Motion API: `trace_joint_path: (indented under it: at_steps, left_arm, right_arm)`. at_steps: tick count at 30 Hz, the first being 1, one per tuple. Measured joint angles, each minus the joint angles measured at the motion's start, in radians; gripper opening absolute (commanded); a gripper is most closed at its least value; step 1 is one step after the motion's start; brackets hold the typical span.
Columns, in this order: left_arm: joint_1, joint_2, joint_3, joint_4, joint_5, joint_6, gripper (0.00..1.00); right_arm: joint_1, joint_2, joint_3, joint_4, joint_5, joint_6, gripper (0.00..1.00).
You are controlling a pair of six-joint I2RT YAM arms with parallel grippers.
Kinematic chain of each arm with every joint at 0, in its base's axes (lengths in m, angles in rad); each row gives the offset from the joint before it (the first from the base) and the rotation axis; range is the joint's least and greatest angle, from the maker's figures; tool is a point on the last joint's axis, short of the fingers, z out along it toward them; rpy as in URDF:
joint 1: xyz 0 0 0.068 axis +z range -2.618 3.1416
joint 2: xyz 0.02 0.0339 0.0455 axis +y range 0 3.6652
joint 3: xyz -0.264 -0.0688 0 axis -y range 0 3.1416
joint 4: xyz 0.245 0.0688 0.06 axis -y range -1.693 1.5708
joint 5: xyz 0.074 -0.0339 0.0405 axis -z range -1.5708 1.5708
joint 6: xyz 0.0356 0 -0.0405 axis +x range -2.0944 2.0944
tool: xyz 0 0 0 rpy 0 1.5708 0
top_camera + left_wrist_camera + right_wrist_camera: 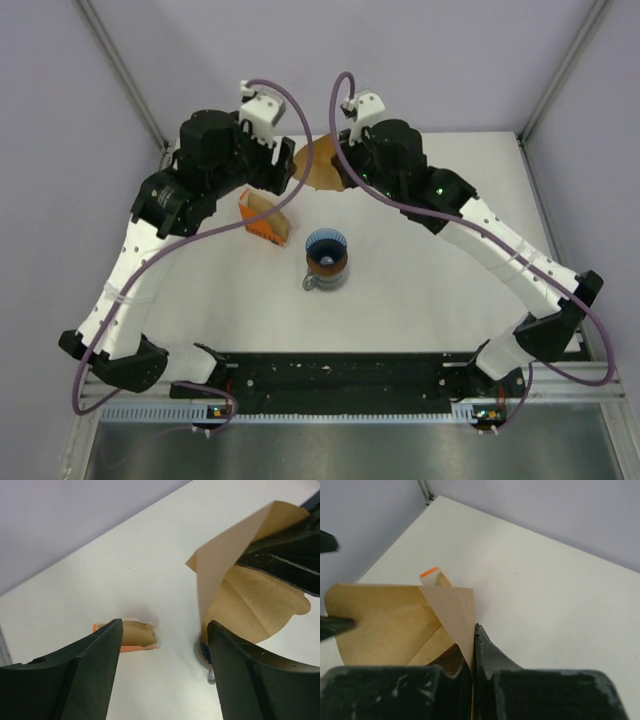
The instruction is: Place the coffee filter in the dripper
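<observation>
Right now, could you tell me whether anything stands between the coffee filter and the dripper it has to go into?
Nothing visible does. The right gripper holds the coffee filter at the far side of the table; the dripper stands mid-table, bare surface between. The orange filter pack sits left of that path.

The coffee filter (385,620) was plain tan-brown. The dripper (326,243), at frame centre, was blue and ribbed. The pack (266,220) was orange, its filters brown. The worktop (420,300) was white, the left end effector (165,625) and right end effector (473,635) black.
</observation>
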Motion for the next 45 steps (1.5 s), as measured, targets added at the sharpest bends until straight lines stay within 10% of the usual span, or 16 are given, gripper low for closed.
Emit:
trace_joint_path:
  at_steps: [9,17,36,45]
  left_arm:
    - [0.209,0.102,0.117,-0.153,0.313,-0.15,0.97]
    - [0.253,0.079,-0.01,-0.164,0.391,-0.2,0.66]
    - [0.254,0.066,-0.332,-0.083,0.525,-0.334,0.59]
    - [0.251,0.066,-0.427,-0.017,0.544,-0.375,0.53]
  right_arm:
    - [-0.141,0.094,0.07,-0.323,-0.208,0.055,0.0]
    - [-0.132,0.211,0.101,-0.502,-0.36,0.061,0.0]
    - [-0.093,0.304,0.072,-0.541,-0.361,0.063,0.01]
    - [-0.093,0.325,0.056,-0.529,-0.361,0.064,0.24]
